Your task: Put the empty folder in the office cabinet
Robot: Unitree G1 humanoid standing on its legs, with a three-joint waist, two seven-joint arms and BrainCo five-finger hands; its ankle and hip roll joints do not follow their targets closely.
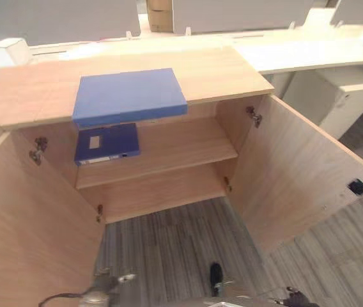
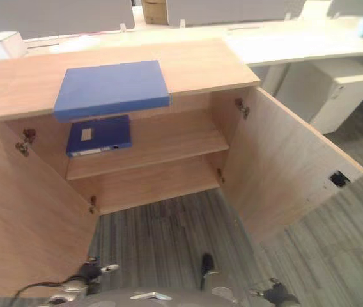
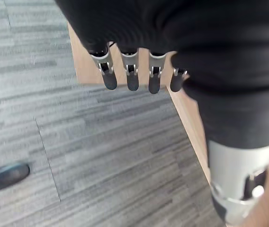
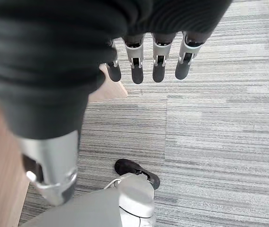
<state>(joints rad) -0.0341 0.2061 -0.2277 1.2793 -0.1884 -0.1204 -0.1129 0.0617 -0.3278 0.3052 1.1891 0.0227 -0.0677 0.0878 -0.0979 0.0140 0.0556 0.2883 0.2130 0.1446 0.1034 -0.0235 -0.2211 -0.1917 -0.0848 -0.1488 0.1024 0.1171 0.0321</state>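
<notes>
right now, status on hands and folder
Left robot hand open, right robot hand open, both empty. Blue folder on cabinet top. Doors open, second folder on shelf.

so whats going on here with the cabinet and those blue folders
Nothing is being handled at the moment. The wooden cabinet stands with both doors open. One blue folder lies flat on the cabinet top, its front edge overhanging the opening. A second, darker blue folder lies on the upper shelf inside. The left hand and right hand hang over the carpet with straight fingers, holding nothing.
</notes>
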